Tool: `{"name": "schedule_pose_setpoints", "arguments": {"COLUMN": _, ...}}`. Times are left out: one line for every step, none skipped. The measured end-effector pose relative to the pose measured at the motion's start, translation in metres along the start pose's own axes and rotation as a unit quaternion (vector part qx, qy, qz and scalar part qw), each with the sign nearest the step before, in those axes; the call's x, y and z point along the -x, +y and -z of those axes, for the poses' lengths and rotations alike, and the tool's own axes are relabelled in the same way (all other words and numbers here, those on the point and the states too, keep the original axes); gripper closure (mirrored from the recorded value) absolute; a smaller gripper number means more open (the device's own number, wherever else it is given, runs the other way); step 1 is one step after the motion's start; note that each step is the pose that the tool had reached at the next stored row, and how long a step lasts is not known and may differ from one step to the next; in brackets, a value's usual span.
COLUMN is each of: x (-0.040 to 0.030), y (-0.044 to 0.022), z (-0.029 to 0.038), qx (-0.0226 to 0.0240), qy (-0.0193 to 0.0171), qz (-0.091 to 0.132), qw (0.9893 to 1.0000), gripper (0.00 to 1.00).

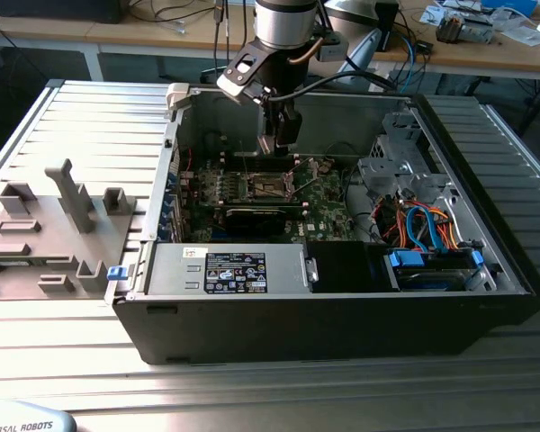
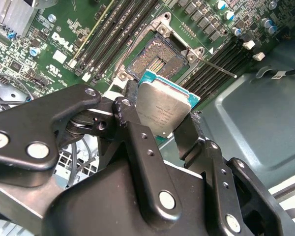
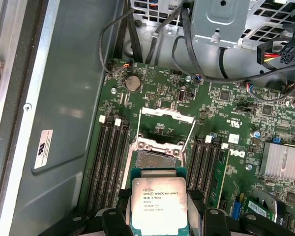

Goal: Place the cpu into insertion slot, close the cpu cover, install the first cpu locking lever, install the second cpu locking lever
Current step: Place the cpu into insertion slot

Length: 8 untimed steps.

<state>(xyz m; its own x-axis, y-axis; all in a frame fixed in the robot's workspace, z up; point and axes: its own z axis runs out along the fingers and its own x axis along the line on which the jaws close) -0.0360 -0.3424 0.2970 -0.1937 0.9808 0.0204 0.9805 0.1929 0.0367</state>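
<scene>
Gripper is holding the cpu just short of the open insertion slot.

Inside the computer case, the gripper is hanging over the middle of the motherboard, its fingers clamping the chip by two opposite edges. The slot is lying beneath the chip, apart from it and slightly towards the exterior view's left, between the memory slots. The cpu cover is standing raised at the slot's edge away from the chip.
</scene>
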Motion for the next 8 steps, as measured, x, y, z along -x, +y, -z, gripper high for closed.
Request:
{"name": "schedule_pose_setpoints", "arguments": {"x": 0.0000, "y": 0.0000, "z": 0.0000, "qx": 0.0000, "qy": 0.0000, "qz": 0.000, "qw": 1.0000, "gripper": 0.46}}
{"name": "schedule_pose_setpoints", "arguments": {"x": 0.0000, "y": 0.0000, "z": 0.0000, "qx": 0.0000, "qy": 0.0000, "qz": -0.001, "qw": 1.0000, "gripper": 0.46}}
{"name": "schedule_pose_setpoints", "arguments": {"x": 0.0000, "y": 0.0000, "z": 0.0000, "qx": 0.0000, "qy": 0.0000, "qz": -0.001, "qw": 1.0000, "gripper": 0.46}}
{"name": "schedule_pose_setpoints", "arguments": {"x": 0.0000, "y": 0.0000, "z": 0.0000, "qx": 0.0000, "qy": -0.0001, "qz": -0.002, "qw": 1.0000, "gripper": 0.46}}
{"name": "schedule_pose_setpoints", "arguments": {"x": 0.0000, "y": 0.0000, "z": 0.0000, "qx": 0.0000, "qy": -0.0001, "qz": -0.002, "qw": 1.0000, "gripper": 0.46}}
{"name": "schedule_pose_setpoints", "arguments": {"x": 0.0000, "y": 0.0000, "z": 0.0000, "qx": 0.0000, "qy": -0.0001, "qz": -0.002, "qw": 1.0000, "gripper": 0.46}}
{"name": "schedule_pose_setpoints", "arguments": {"x": 0.0000, "y": 0.0000, "z": 0.0000, "qx": 0.0001, "qy": -0.0001, "qz": -0.003, "qw": 1.0000, "gripper": 0.46}}
{"name": "schedule_pose_setpoints", "arguments": {"x": 0.0000, "y": 0.0000, "z": 0.0000, "qx": 0.0001, "qy": -0.0001, "qz": -0.003, "qw": 1.0000, "gripper": 0.46}}
